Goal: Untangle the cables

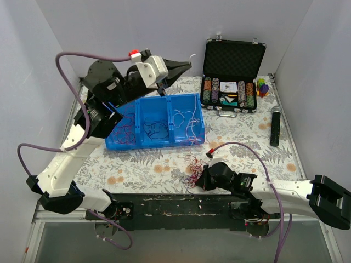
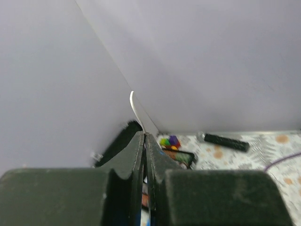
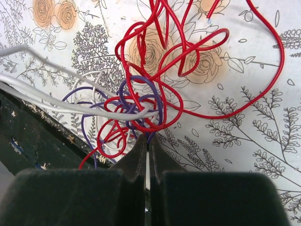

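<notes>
A tangle of cables (image 1: 193, 164), red with purple and white ones, lies on the flowered cloth near the front edge. In the right wrist view the knot (image 3: 141, 101) sits just ahead of my right gripper (image 3: 147, 140). That gripper (image 1: 198, 179) is low at the tangle, shut on a purple cable that runs into its tips. My left gripper (image 1: 188, 64) is raised high toward the back wall, jaws pressed together. A thin white cable (image 2: 134, 101) curls up out of its tips (image 2: 144, 135); the cable's end (image 1: 192, 56) shows above the table.
A blue three-part tray (image 1: 137, 143) holds sorted cables: red and purple left, dark middle, white and red right. An open black case of poker chips (image 1: 233, 82) stands at the back right, with coloured toys (image 1: 262, 86) beside it. A black cylinder (image 1: 275, 126) lies at right.
</notes>
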### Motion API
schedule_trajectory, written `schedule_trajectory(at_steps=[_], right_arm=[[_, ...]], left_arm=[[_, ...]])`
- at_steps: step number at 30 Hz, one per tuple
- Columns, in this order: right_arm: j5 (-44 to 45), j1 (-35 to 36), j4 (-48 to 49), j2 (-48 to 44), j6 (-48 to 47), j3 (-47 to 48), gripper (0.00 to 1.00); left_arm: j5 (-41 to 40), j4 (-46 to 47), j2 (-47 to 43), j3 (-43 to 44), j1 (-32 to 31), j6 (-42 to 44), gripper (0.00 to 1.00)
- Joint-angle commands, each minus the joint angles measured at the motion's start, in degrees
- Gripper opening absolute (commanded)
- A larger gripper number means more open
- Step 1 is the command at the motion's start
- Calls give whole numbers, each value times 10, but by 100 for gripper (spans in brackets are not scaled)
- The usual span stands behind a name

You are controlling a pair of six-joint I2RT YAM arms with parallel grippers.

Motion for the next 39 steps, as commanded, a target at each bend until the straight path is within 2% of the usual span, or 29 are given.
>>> schedule_trajectory(at_steps=[1,5,8,13,17,21,31,36,39], right_arm=[[-2,3,-97,7,-4,-29,1],[-2,3,-98,14,0,-29,1],[-6,3,-99,25,3,-26,1],[-10,3,-101,37,6,-24,1],[-10,3,-101,39,5,-20,1],[-9,3,-102,37,4,-17,1],[2,3,-121,7,-2,-7,1],[16,3,-125,-47,-3,-16,1],[24,3,-132,-70,-3,-22,1]], left_arm=[[-44,10,14,89,-15,57,0],[-76,118,15,108,-31,125,0],[-83,222,13,108,-37,193,0],[-77,336,29,116,-40,296,0],[-59,336,39,130,-41,312,0],[-44,337,22,92,-42,318,0],[-80,349,4,30,-48,287,0],[-118,328,-7,-57,-49,266,1],[-161,347,-16,-154,-47,262,0]])
